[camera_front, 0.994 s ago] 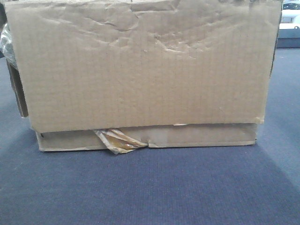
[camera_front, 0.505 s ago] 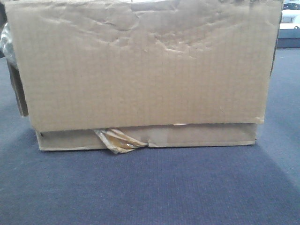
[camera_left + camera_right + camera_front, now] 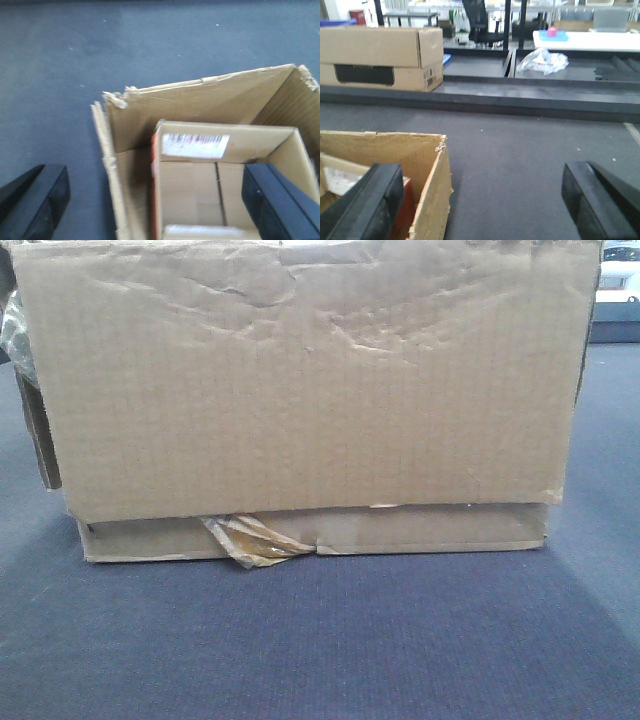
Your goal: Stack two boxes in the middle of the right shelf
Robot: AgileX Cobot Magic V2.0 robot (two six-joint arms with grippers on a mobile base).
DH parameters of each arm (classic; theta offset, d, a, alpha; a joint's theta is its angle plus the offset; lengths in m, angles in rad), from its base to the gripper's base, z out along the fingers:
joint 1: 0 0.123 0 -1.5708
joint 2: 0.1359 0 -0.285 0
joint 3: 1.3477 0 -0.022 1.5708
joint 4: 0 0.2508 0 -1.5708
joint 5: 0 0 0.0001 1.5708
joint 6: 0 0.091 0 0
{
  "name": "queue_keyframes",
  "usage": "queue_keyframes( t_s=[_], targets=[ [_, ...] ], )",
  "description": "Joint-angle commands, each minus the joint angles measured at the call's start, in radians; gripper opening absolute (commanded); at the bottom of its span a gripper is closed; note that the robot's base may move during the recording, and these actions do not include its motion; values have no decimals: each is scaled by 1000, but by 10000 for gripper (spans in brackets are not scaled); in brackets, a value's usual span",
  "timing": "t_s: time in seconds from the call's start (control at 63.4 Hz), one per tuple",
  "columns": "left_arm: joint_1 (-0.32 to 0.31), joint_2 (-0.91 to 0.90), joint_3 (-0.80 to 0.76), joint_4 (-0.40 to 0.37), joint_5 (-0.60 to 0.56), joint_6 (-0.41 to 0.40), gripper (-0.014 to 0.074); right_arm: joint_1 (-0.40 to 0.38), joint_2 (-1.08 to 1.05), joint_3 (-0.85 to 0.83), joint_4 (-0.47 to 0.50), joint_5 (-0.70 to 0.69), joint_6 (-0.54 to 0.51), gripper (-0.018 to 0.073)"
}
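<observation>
While the left gripper (image 3: 150,202) and right gripper (image 3: 481,200) hang open astride the walls of the tall cardboard box (image 3: 310,390), its creased board looks light, floppy — I'd clamp near corners.

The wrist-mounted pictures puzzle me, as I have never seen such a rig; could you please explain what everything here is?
This is a two-armed robot on a mobile base. The front-facing camera looks at a tall creased cardboard box, with its own lower wall showing beneath a folded-down flap, on blue-grey carpet. The other two cameras sit on the wrists, so the dark blocks in the bottom corners are gripper fingers. The left gripper hangs open over what seems the same tall box, open-topped and torn, with a smaller labelled carton inside. The right gripper is open too, at that box's corner. Nothing is held.
</observation>
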Motion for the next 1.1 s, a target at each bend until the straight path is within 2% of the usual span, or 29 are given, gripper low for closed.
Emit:
queue_keyframes(
  t_s=[0.0,0.126,0.205,0.347,0.505,0.852,0.947,1.026,1.089],
  targets=[
    [20,-21,31,10,-3,24,599,27,77,-81,-2,70,-23,540],
    [54,-39,138,7,-3,26,599,72,220,-218,-2,225,-35,540],
    [66,-39,197,-26,-3,26,599,92,299,-288,-2,307,-35,540],
    [69,-39,306,-41,-3,26,599,124,445,-375,-2,397,-49,540],
    [69,-31,389,-37,-3,26,599,138,551,-384,-2,404,-49,540],
    [69,62,400,-35,-3,17,599,138,727,-384,-2,396,-49,531],
    [69,77,400,-35,-3,16,599,138,750,-384,-2,382,-49,456],
    [69,86,400,-35,-3,4,573,138,762,-384,-2,369,-49,306],
    [69,88,400,-35,-3,2,498,138,764,-384,-2,362,-49,162]
  ],
)
